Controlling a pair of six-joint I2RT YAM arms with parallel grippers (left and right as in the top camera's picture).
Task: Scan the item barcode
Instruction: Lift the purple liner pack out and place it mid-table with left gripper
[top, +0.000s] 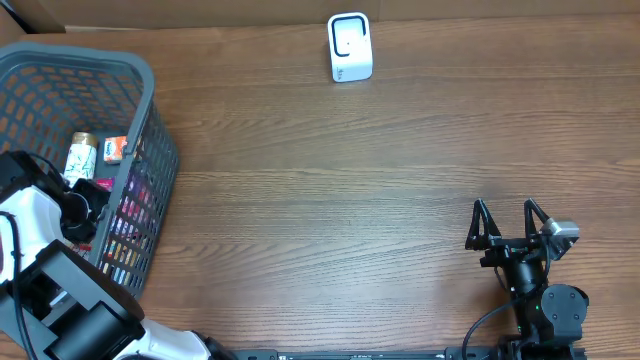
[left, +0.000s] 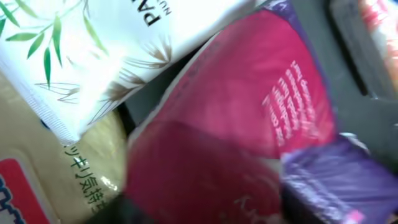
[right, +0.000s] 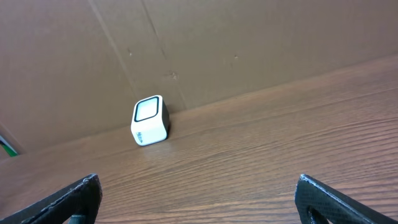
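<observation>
Broad wooden desk (top: 400, 200) under everything. At its left end, a grey mesh basket (top: 150, 110), crowded with packaged goods. Reaching down into that basket, the white-shelled left arm, with the left gripper (top: 92, 197) buried among the packs. Impossible to tell from above whether clenched, released or grasping, and no fingers to be made out in the left wrist view either.

Filling that wrist view, inside the basket:
- A white tissue pack (left: 93, 43) printed with green bamboo leaves.
- A pale yellow pack (left: 81, 168) with Asian lettering, tucked under it.
- Closest and most central, a magenta pouch (left: 249, 112) with fine white print, with purple edges of its own.

Most likely the item to scan, that pouch, judging by its place dead ahead of the camera. No barcode visible on the upturned face.

Looks light, soft and glossy: thin film, apt to buckle and slip under a pinch. Best taken across a flat sealed edge or the fuller middle, firmly but without crushing. Best kept off whichever face carries the barcode, to leave it flat and readable. Some risk of dragging the overlapping tissue pack along.

Smaller again, a white scanner (top: 350, 47), upright at the desk's far edge, well apart from the basket. Near the right end, the right gripper (top: 505, 212), released, jaws spread wide, grasping nothing. Smallest, at the basket's far end, the white tissue pack beside an orange-and-white box (top: 115, 149).
</observation>
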